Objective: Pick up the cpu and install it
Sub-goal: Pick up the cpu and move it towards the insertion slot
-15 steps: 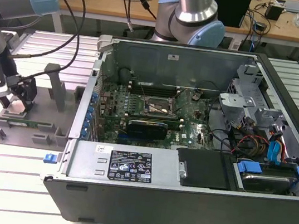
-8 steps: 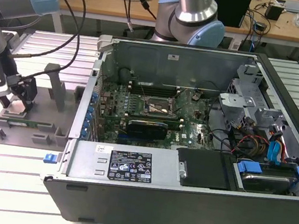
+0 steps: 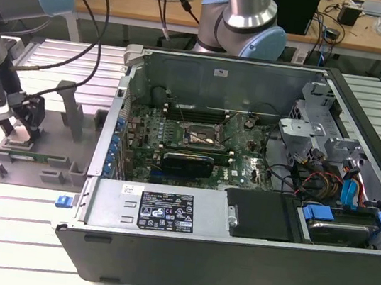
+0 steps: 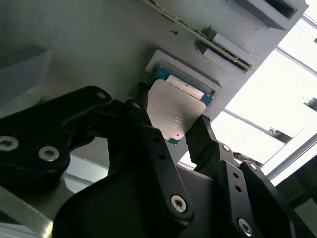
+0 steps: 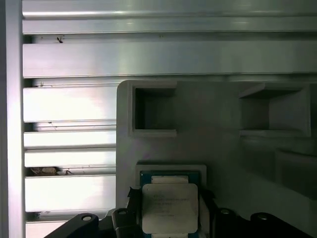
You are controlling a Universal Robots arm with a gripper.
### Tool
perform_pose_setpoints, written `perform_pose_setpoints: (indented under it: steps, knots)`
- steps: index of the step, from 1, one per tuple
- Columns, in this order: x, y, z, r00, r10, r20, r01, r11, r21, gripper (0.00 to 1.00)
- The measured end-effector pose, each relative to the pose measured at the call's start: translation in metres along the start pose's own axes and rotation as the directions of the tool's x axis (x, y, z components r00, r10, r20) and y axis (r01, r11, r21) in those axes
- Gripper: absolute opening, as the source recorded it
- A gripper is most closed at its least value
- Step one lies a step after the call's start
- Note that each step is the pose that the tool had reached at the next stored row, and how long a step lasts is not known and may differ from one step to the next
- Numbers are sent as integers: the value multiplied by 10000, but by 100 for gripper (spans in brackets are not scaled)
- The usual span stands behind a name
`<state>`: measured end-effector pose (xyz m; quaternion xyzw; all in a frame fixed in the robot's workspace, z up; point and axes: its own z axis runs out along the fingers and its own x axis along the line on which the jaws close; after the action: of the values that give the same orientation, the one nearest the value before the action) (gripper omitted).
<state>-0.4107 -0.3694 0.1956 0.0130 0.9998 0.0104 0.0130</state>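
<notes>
The end effector (image 3: pixel 24 135), at the exterior view's left, pinches the cpu (image 4: pixel 176 111) by opposite edges — lift it straight, level, clear of the holder (image 5: pixel 218 148).

The case (image 3: pixel 229 266) is open on top, so the socket (image 3: pixel 202 138) is reachable from above. A drive cage (image 3: pixel 314 132) and cables (image 3: pixel 314 179) crowd the exterior view's right. On the grey tray (image 3: pixel 57 144), an upright post (image 3: pixel 74 107) stands near the gripper (image 4: pixel 171 118). Its fingers (image 4: pixel 200 136) occupy two sides of the cpu (image 5: pixel 170 208).
</notes>
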Motion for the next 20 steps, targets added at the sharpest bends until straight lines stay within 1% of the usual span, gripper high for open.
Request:
perform_pose_setpoints:
  steps: [2,5,10,15,20]
  knots:
    - [-1,1,-26,10000,-2,0,2,10000,0,55]
    - [-2,2,-86,10000,-7,0,7,10000,0,55]
    - [-4,3,-138,10000,-8,0,8,10000,0,55]
    - [-4,4,-166,10000,-8,0,8,10000,0,55]
    - [-6,5,-221,10000,-9,0,9,10000,0,55]
